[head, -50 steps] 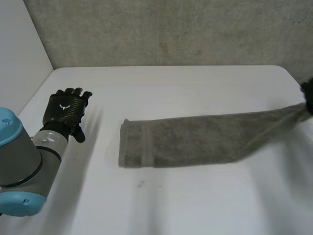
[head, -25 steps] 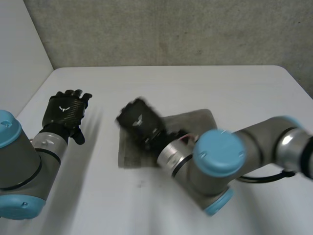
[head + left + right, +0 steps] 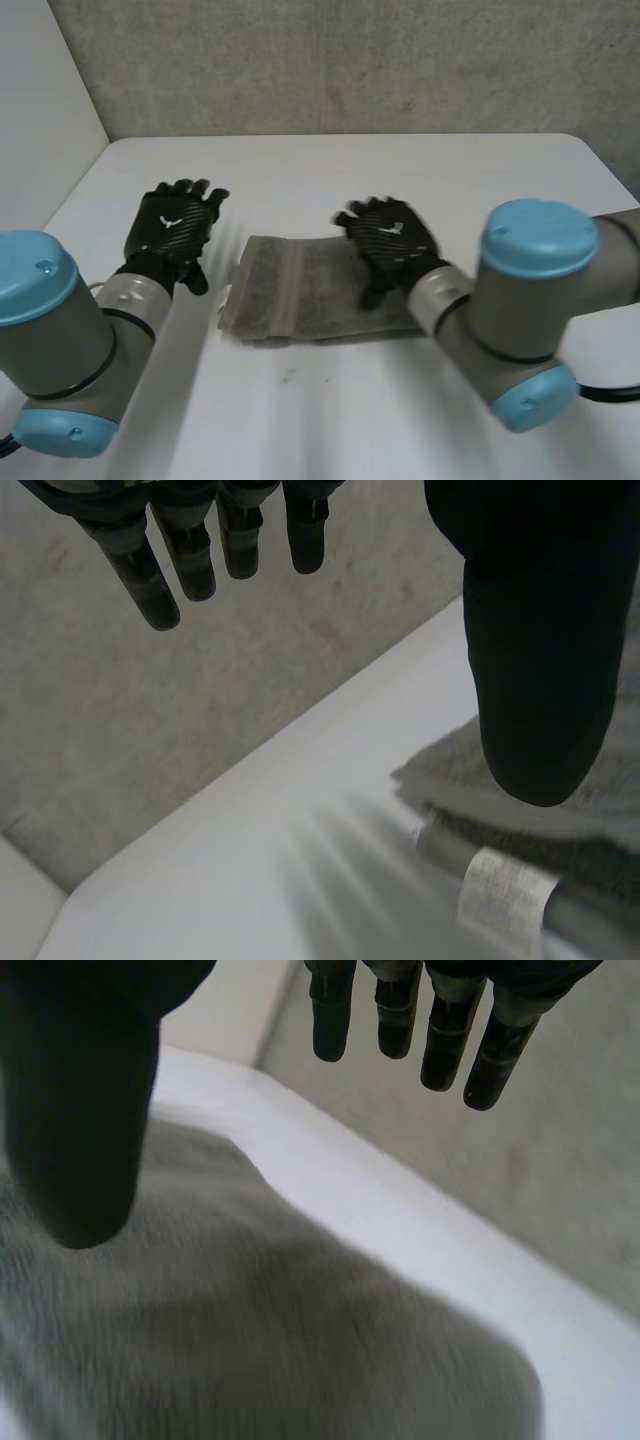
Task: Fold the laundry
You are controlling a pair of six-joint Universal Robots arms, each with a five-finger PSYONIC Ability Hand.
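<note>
A grey-green towel (image 3: pixel 300 297) lies folded over on the white table (image 3: pixel 330 180), its banded end toward my left hand. My right hand (image 3: pixel 392 240) hovers over the towel's right part with fingers straight and spread, holding nothing; the towel (image 3: pixel 250 1350) lies under its palm. My left hand (image 3: pixel 177 222) is open too, just left of the towel and apart from it. Beside its thumb I see the towel's loose ends (image 3: pixel 560 820) with a white label (image 3: pixel 503 897).
A grey concrete wall (image 3: pixel 350 60) rises behind the table's far edge. A pale wall (image 3: pixel 40 110) stands at the left. Both arms' grey joints with light-blue caps (image 3: pixel 540 235) reach over the table's near part.
My right hand carried the towel's far end leftward over the rest, folding it in half, then let go and opened. My left hand moved nearer the towel.
</note>
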